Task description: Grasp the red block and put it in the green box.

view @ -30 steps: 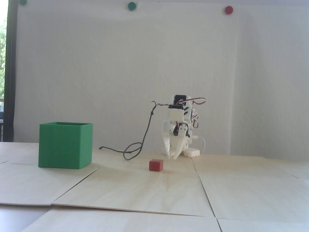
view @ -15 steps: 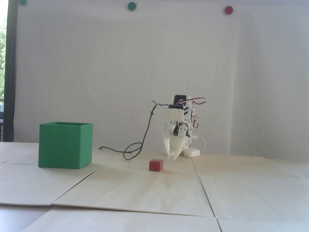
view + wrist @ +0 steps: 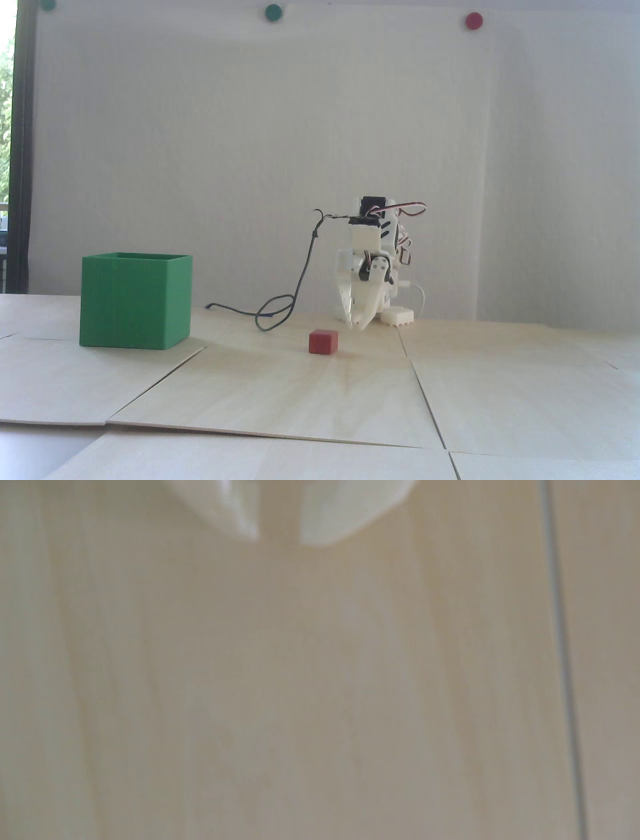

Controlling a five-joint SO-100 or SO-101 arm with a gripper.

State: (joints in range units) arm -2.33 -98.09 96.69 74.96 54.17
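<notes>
The red block (image 3: 323, 341) is a small red cube on the wooden table, right of the green box (image 3: 135, 301), which stands open-topped at the left. My white gripper (image 3: 357, 327) points down with its tips just above the table, a little behind and to the right of the block and not touching it. In the wrist view my gripper (image 3: 280, 539) shows two white fingertips (image 3: 322, 521) at the top edge with a narrow strip of bare wood between them. The jaws are slightly apart and hold nothing. Block and box are out of the wrist view.
A dark cable (image 3: 280, 310) loops on the table between the box and the arm. The arm's base (image 3: 397, 316) sits behind the gripper by the white wall. Seams run between the table's wooden panels (image 3: 568, 674). Coloured round dots (image 3: 473, 20) are on the wall.
</notes>
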